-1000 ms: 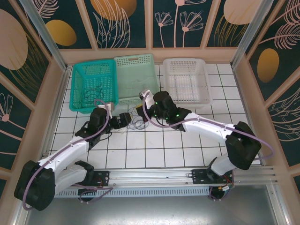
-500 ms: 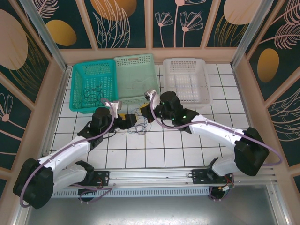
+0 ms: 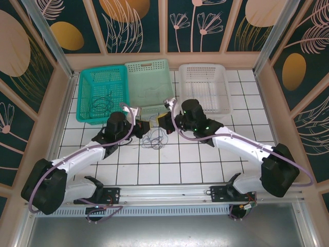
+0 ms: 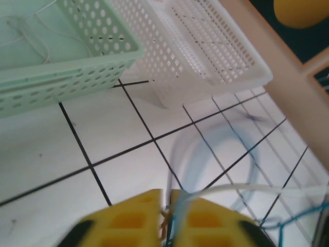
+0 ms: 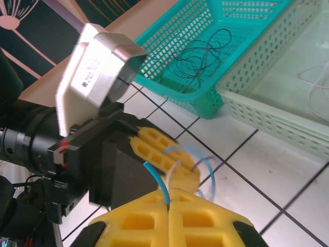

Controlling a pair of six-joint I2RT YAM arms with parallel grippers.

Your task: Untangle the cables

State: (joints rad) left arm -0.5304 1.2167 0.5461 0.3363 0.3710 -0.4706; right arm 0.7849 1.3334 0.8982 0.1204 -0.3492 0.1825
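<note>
The cables [image 3: 154,139] are found as a small loose tangle on the tiled counter [image 3: 169,172]. The tangle lies around the middle of the counter's depth, just in front of the pale green basket [image 3: 162,72] and roughly midway between the left and right edges. Part of it is lifted off the tiles.

The left claw [image 4: 167,199] is clenched on strands of the tangle, and a pale cable [image 4: 247,188] is seen running out from it to the right. The right claw [image 5: 168,200] is likewise clenched, with a blue cable [image 5: 156,176] pinched in it, and is held close beside the left claw.

The step in hand is judged to be the parting of two strands. It is advised that the claws be drawn apart slowly, toward opposite side edges of the counter, with the loops watched for tightening. Should a knot be seen forming, one grip is best released and retaken nearer the crossing. Snagging on the basket wall is to be avoided.
</note>
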